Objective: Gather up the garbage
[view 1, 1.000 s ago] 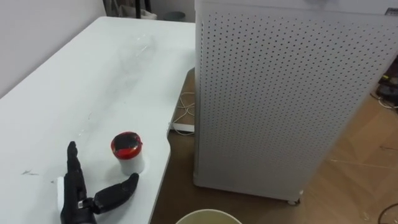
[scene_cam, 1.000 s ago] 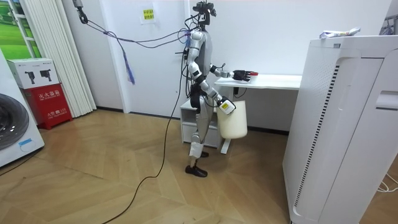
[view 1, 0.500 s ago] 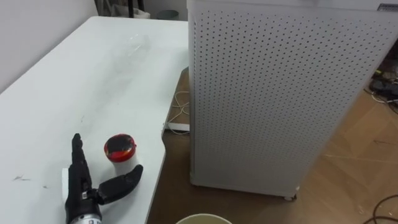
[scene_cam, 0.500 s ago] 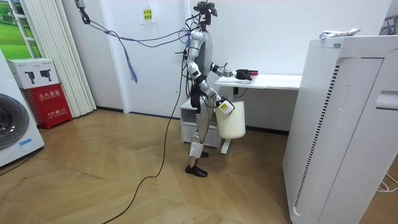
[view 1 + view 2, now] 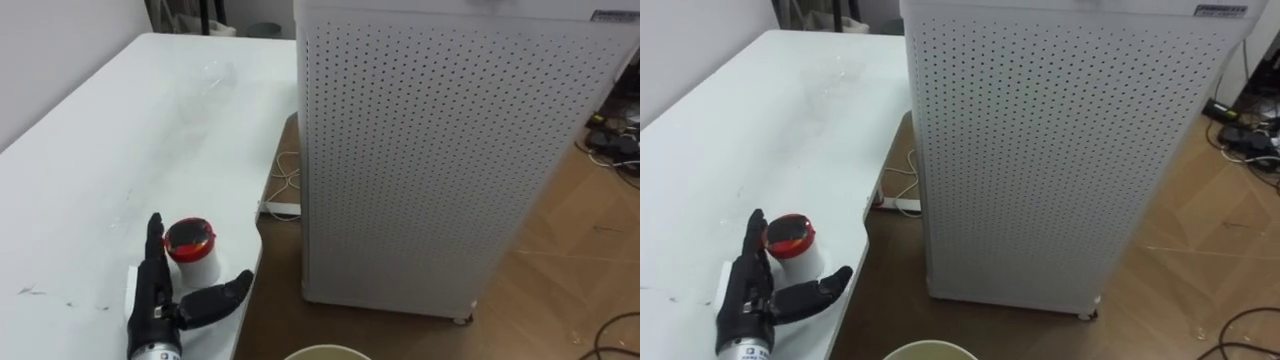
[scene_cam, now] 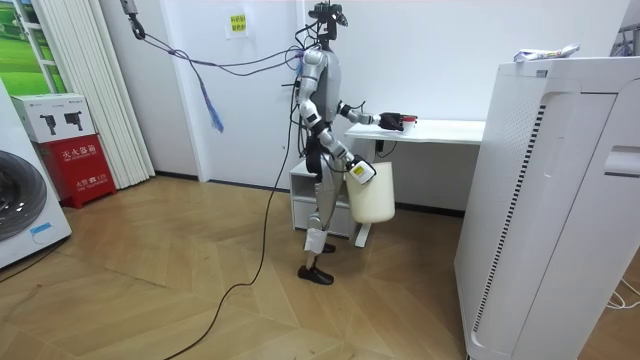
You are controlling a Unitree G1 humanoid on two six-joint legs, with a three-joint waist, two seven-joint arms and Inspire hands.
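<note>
Red-lidded white cup (image 5: pixel 191 247) stands upright near the front edge of the white surface (image 5: pixel 110 140), with the left robot hand (image 5: pixel 154 300) directly at its seven o'clock. That robot hand lies low over the surface, palm turned towards the cup. Its straight fingers (image 5: pixel 153 240) point to twelve o'clock along the cup's nine o'clock side, and the thumb (image 5: pixel 222 295) is spread wide towards two o'clock, passing under the cup's five o'clock side. So the robot hand is spread and holds nothing. The fingertips sit against the lid's edge, though I cannot say for sure that they touch. A tall perforated white cabinet (image 5: pixel 440 150) stands on the floor at three o'clock of the cup. In the room view the robot stands upright at the surface's end on the room view's left, its left arm stretched out level over the top. The right robot hand (image 6: pixel 358 168) is low at a cream bucket (image 6: pixel 371 195), nearly closed and holding it off the floor. Half a second ago the left robot hand lay clear of the cup at its eight o'clock; it has since slid right, closing that gap, while the cup has stayed put.
</note>
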